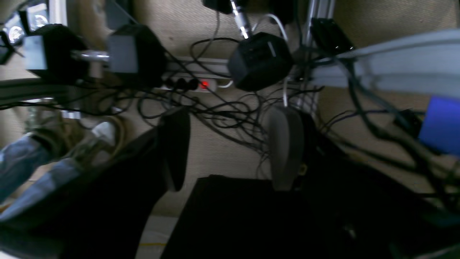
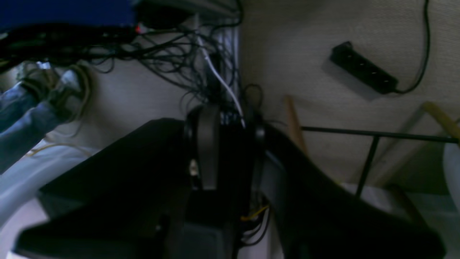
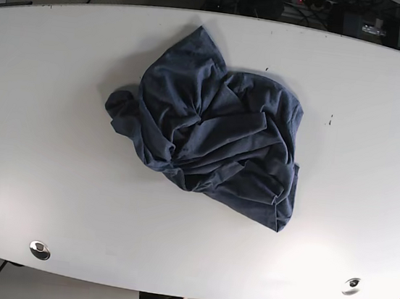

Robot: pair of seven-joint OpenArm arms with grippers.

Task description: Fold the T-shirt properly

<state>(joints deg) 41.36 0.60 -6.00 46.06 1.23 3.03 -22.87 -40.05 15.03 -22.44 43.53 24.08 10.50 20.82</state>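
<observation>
The dark blue T-shirt point(image 3: 216, 140) lies crumpled mid-table point(image 3: 41, 137) — left gripper point(image 1: 230, 151) fingers spread apart, right gripper point(image 2: 230, 154) fingers nearly together, neither gripping anything.

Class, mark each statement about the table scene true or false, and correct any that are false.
1. The T-shirt lies crumpled in a heap. True.
2. The T-shirt is bright red. False: it is dark blue-grey.
3. The T-shirt rests on the white table. True.
4. A robot arm is reaching over the shirt in the base view. False: no arm shows there.
5. The T-shirt hangs off the table's edge. False: it lies wholly on the tabletop.
</observation>
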